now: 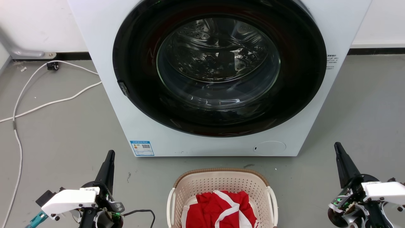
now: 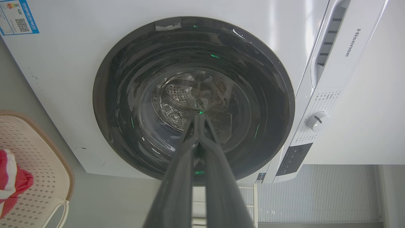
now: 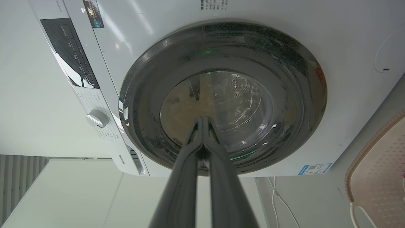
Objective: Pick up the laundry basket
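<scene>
The laundry basket (image 1: 221, 173) sits on the grey floor (image 1: 63, 142) at the near centre of the scene, just in front of the white washing machine (image 1: 126, 104) and apart from it. It stands upright with its brown rim facing up, and a white handle (image 1: 171, 202) shows on each side. A red and white cloth (image 1: 221, 209) lies bunched inside it.

The left tool (image 1: 110, 155) is to the left of the basket, well apart from it. Its two dark fingers are pressed together along their length and point toward the far side. It has hold of nothing. The right tool (image 1: 337, 147) is to the right of the basket, also well apart. Its fingers are closed tip to tip and it is empty as well. In both wrist views the closed fingertips line up with the machine's round glass door (image 1: 218, 63), which is shut.

A blue label (image 1: 142, 148) is stuck on the near left corner of the machine's front. A white cable (image 1: 47, 103) trails over the floor to the far left.
</scene>
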Controlling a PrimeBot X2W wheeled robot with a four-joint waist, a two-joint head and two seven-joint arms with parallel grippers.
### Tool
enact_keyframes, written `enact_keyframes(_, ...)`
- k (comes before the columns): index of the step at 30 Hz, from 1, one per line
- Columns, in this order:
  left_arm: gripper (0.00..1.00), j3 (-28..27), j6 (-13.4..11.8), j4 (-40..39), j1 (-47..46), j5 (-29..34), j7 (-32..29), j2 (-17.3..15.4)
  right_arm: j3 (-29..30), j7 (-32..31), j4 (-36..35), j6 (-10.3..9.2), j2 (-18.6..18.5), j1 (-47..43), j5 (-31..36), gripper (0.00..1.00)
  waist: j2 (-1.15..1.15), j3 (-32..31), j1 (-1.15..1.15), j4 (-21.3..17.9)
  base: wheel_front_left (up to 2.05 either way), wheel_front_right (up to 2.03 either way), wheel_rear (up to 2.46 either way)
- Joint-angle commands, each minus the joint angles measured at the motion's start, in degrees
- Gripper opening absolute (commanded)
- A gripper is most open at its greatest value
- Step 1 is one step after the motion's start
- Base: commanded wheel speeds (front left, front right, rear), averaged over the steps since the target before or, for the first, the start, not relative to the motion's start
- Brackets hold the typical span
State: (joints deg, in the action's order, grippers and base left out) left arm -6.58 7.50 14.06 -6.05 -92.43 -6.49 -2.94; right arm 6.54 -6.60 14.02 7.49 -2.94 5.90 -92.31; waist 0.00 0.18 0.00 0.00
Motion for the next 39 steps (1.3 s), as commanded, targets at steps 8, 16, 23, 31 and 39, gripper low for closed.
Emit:
enact_keyframes(8,0.0,-0.24,0.09,0.02,-0.35,0.14,-0.3,0.15,-0.01,-0.06,0.03,0.0,0.12,0.66,-0.22,0.0,0.0,0.0,0.0,0.0,0.0,0.0,0.0)
enact_keyframes(16,0.0,-0.24,0.09,0.02,-0.35,0.15,-0.3,0.15,-0.01,-0.06,0.03,0.0,0.12,0.66,-0.22,0.0,0.0,0.0,0.0,0.0,0.0,0.0,0.0)
enact_keyframes(23,0.0,-0.24,0.09,0.02,-0.35,0.15,-0.3,0.15,-0.01,-0.06,0.03,0.0,0.12,0.66,-0.21,0.0,0.0,0.0,0.0,0.0,0.0,0.0,0.0)
enact_keyframes(31,1.0,0.46,-0.01,1.79,1.76,0.09,0.3,0.14,-0.16,0.17,1.74,0.0,0.05,-1.72,0.1,1.0,0.0,0.01,0.0,0.0,0.0,0.0,0.0)
enact_keyframes(39,1.0,1.31,-0.01,-0.04,2.56,1.14,2.37,0.13,-1.19,2.27,-0.07,0.0,0.05,-2.76,1.06,1.0,0.0,0.03,0.0,-0.02,0.0,0.0,0.0)
